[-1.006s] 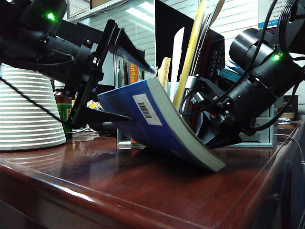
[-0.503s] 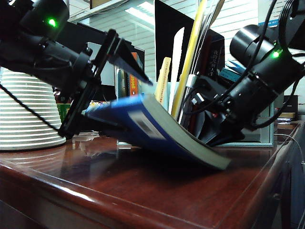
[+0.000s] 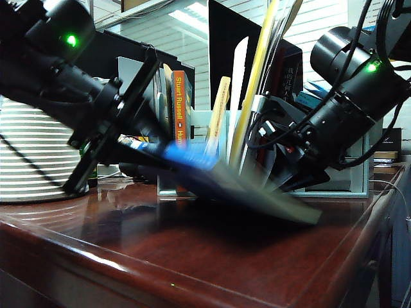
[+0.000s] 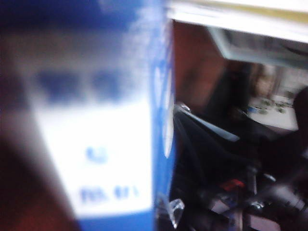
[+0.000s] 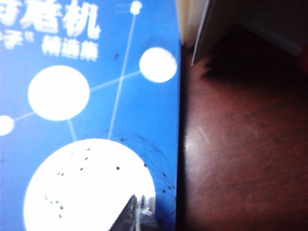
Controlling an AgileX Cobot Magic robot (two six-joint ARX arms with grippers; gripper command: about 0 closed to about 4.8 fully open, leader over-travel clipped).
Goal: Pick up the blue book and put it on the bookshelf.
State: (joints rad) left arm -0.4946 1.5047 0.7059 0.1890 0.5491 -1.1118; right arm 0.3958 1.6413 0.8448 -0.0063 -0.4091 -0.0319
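Blurring across the middle of the exterior view, the blue book (image 3: 212,168) is the hardest thing to read: it shows as a smeared slab, tilted, its low end on the wooden table (image 3: 192,256) and its high end toward my left gripper (image 3: 138,138). That gripper's fingers are dark shapes at the book's upper end; whether they pinch it or merely stand beside it I cannot tell. My left wrist camera is about half filled by the book's spine with its white band, out of focus, the characters unreadable.

My right gripper (image 3: 289,183) sits at the book's far side, low against the bookshelf (image 3: 359,186), its tips hidden behind the book. In the right wrist view only one fingertip (image 5: 137,216) pokes in, lying against the cover with its white circles; the jaws are pressed together, and I cannot see anything caught between them.

I count one blue book, two arms, one rack. Standing in the rack, one orange-spined book (image 3: 180,106) is legible; the other upright volumes overlap and are cut off at the top, so their number is unclear. A ribbed white object (image 3: 32,160) is partly hidden behind my left arm.
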